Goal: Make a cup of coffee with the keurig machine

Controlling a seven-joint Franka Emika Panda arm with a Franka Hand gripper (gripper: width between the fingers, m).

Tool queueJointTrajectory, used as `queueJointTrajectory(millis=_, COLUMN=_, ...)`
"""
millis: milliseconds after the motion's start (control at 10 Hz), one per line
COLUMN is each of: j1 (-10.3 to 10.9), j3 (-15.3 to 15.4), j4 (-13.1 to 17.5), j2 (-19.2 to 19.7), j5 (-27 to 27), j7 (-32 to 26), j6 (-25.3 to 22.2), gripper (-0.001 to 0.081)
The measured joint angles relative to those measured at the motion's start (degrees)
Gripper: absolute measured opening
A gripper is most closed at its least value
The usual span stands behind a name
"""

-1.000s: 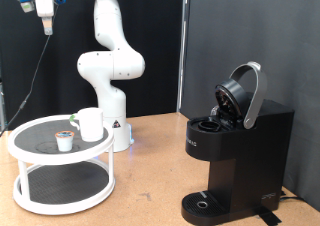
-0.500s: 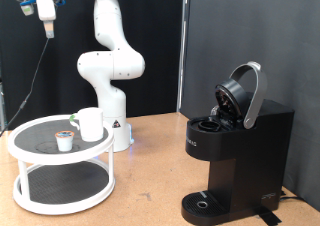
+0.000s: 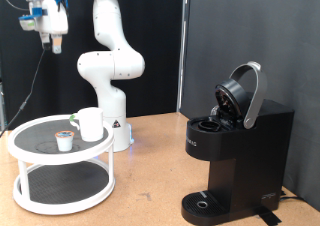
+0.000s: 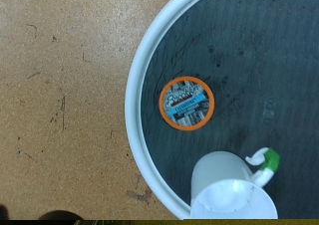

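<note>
The white cup (image 3: 90,123) stands on the top tier of a round white two-tier stand (image 3: 24,138) at the exterior view's left. In the wrist view the cup (image 4: 231,190) shows from above beside a small orange-rimmed pod (image 4: 186,103). That pod (image 3: 65,139) sits in front of the cup. The black keurig machine (image 3: 235,151) stands at the right with its domed lid (image 3: 243,94) raised. My gripper (image 3: 46,18) hangs high above the stand at the top left, holding nothing that I can see. Its fingers do not show in the wrist view.
The cup's white and green handle sticks out over the stand's dark tray surface. The white robot base (image 3: 112,71) stands behind the stand. The wooden table (image 3: 150,176) stretches between the stand and the machine. A black backdrop panel (image 3: 250,36) rises behind the machine.
My gripper has shifted slightly downward at the top left of the exterior view. Nothing else has moved.
</note>
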Motion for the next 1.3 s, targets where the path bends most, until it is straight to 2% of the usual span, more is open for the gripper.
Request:
queueJointTrajectory(millis=200, j1=0.01, j3=0.02, j4=-0.84, j2=2.87, j5=0.08, j7=0.76, j6=3.35, gripper=0.0808)
queueJointTrajectory(millis=300, j1=-0.01, j3=0.02, j4=-0.84, j2=2.82, j5=0.08, j7=0.69, j6=3.32, gripper=0.0808)
queueJointTrajectory(millis=700, j1=0.8, j3=-0.41, j4=-1.22, j2=2.84, j5=0.29, j7=-12.28, j6=4.46, gripper=0.0808)
queueJointTrajectory(millis=1000, j1=1.02, j3=-0.29, j4=-3.38, j2=2.96, j5=-0.62, j7=-18.21, j6=5.27, gripper=0.0808)
queueJointTrajectory(millis=1300, j1=1.01, j3=0.37, j4=-7.19, j2=2.88, j5=-2.65, j7=-18.4, j6=8.77, gripper=0.0808)
